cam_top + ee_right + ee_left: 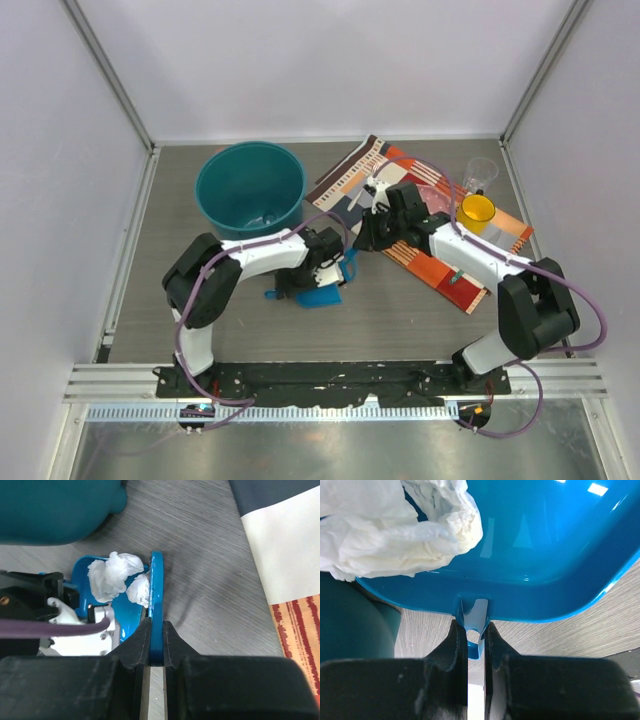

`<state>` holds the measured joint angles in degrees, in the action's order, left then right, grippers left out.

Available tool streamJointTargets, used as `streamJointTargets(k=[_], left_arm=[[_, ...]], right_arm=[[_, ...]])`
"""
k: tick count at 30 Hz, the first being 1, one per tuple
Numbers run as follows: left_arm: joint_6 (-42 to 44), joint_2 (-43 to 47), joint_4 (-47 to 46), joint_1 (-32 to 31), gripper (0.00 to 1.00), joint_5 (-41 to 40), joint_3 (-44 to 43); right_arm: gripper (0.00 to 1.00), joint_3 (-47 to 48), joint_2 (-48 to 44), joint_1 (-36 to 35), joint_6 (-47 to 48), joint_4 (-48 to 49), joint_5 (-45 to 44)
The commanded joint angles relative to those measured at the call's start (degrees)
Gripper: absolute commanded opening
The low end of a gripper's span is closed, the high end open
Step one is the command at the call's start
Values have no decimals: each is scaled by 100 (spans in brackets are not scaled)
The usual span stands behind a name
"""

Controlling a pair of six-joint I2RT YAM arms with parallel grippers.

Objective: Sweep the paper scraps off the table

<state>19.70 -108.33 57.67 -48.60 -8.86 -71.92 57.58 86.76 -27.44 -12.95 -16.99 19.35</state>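
White crumpled paper scraps (107, 574) lie inside a blue dustpan (127, 612), filling its upper left in the left wrist view as paper scraps (395, 530) on the dustpan (545, 545). My left gripper (476, 635) is shut on the dustpan's handle tab. From above, the dustpan (322, 297) sits on the table (400, 320) under the left gripper (325, 272). My right gripper (156, 630) is shut on a thin blue brush (157, 580) standing on edge against the dustpan's open side, beside one wad. From above, the right gripper (365, 240) is just right of the brush (349, 265).
A teal bucket (250, 190) stands behind the dustpan, close to the left arm. A striped orange placemat (440, 262) lies at the right rear with a yellow cup (477, 212) and a clear cup (481, 174) on it. Pale walls enclose the table.
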Motion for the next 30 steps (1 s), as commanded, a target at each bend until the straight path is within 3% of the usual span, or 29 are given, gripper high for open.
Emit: streamJointTargets(k=[1,8,13,16,22,30], left_arm=[[-19,-91,-203,52,0,-98,-217],[-28,-171,-397,96,0,-81,-287],[15,-136,-476,131,0,437,-340],[112,-30,-502,202,0,789,-349],[130,321,-634,237,0,1114,-226],[166,524,-705,246,0,1317,-243]], right_arm=[[1,-352,-528,-16,-278,600,885],[1,-870,-1222,-16,-865,846,1132],[1,-1047,-1539,-16,-1192,961,1106],[1,-934,-1575,-16,-1140,663,755],[1,-328,-1680,2,-894,-804,-853],[1,-28,-2558,90,-850,-1245,-1443]])
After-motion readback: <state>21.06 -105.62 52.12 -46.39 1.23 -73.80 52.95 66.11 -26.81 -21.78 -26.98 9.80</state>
